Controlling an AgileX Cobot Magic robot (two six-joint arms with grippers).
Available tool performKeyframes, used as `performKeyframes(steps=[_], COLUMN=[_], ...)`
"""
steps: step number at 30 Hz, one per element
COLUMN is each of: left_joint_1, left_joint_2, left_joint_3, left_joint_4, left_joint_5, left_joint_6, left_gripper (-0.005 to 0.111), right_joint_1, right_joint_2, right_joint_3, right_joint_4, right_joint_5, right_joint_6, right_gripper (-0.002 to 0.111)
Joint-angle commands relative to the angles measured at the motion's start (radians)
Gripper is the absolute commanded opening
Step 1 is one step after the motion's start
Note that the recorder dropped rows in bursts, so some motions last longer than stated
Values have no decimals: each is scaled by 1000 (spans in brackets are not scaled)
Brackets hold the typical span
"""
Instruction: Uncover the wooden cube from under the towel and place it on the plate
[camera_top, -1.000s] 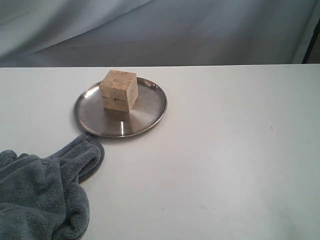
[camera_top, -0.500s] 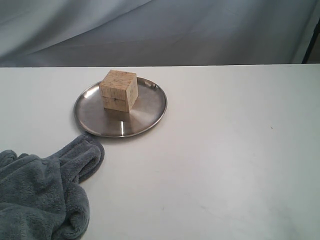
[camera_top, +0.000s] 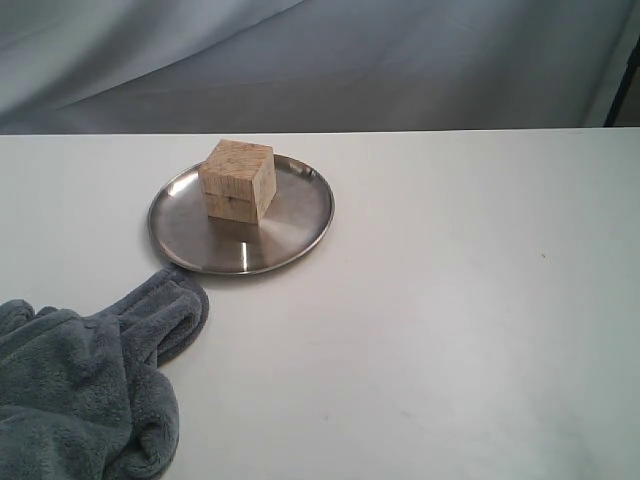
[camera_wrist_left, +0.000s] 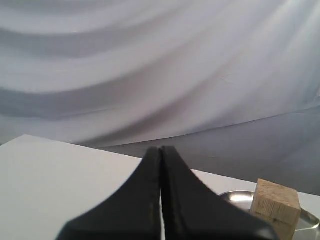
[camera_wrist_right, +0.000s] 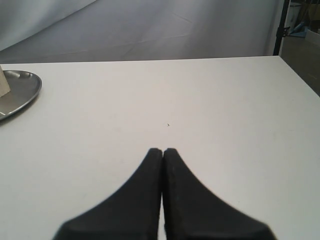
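Nothing has moved since a second ago: towel, plate and cube sit as they were. Nearest is the towel (camera_top: 85, 390), bunched at the near left of the table (camera_top: 450, 300). One fold reaches the plate's rim; I can't tell whether it touches. Beyond it is the plate (camera_top: 300, 225), with the cube (camera_top: 238, 180) standing flat on it, uncovered, toward the far part of the dish. The left gripper (camera_wrist_left: 160, 150) and right gripper (camera_wrist_right: 163, 151) show only in the wrist views, both pinched closed, holding nothing, away from the cube. The task looks done, with nothing left that I can see. Count: one towel, one plate, one cube, two grippers. A grey curtain (camera_top: 400, 60) hangs furthest back.
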Motion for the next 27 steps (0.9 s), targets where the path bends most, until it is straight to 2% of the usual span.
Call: performKeyframes(steps=[1,2,4,5,23,27], left_joint_1=[3,3,3,3,3,3], left_joint_2=[-3,-3,-3,-3,-3,-3], left_joint_3=[6,6,6,6,8,51], left_joint_4=[-294,-507,-730,-757,-718,-681], left_joint_5=[6,8,8,10,201,171], left_joint_6=[372,614,887,915,853,780], left_gripper=[0,0,0,0,0,0], right_joint_1=[0,0,0,0,0,0], right_joint_2=[-5,-5,-5,-5,-5,-5], right_joint_3=[4,4,4,4,4,4], right_joint_4=[-10,-10,-10,-10,-10,-10], right_joint_5=[-2,-2,-2,-2,-2,-2], right_joint_6=[1,1,1,1,1,1], right_gripper=[0,0,0,0,0,0])
